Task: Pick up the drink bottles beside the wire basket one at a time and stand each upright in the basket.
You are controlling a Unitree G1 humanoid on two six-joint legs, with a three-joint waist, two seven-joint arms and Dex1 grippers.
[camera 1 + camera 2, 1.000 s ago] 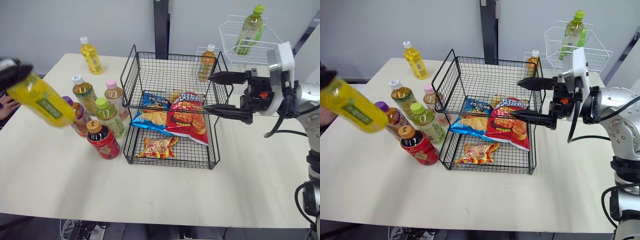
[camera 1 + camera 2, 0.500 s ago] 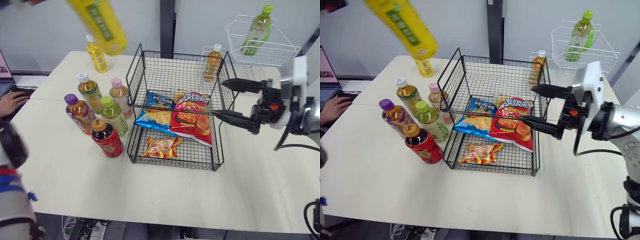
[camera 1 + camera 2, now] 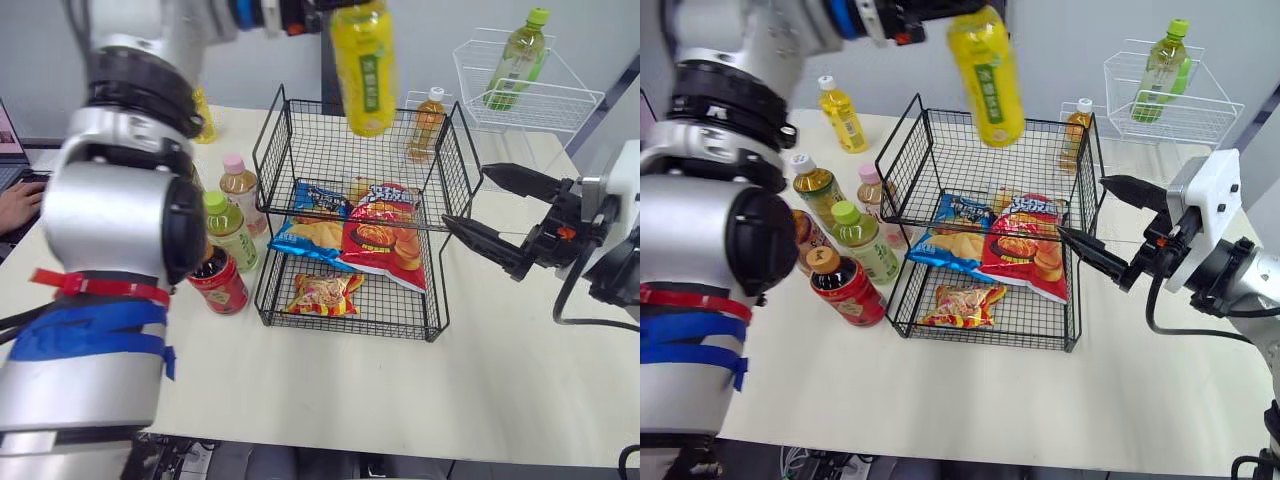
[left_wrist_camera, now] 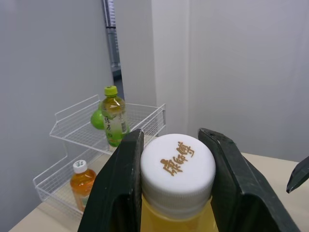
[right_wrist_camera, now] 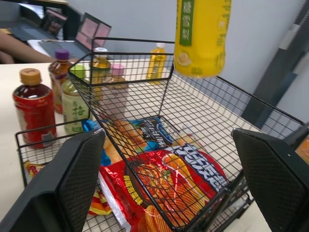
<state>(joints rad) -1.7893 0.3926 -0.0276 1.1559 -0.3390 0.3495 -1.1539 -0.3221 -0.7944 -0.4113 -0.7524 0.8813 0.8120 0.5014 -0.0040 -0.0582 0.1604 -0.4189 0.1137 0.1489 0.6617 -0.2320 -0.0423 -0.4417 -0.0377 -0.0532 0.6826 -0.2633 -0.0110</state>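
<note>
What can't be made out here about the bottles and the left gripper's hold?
- Left eye view: the left arm covers part of the bottle group beside the wire basket; their number is unclear.
- Left wrist view: the left gripper and the cap hide the yellow bottle below its neck.
- Right wrist view: the top edge cuts off the yellow bottle's upper part.

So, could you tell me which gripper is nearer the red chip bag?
Right. The right gripper is beside the red chip bag; the left gripper holds a yellow bottle well above.
</note>
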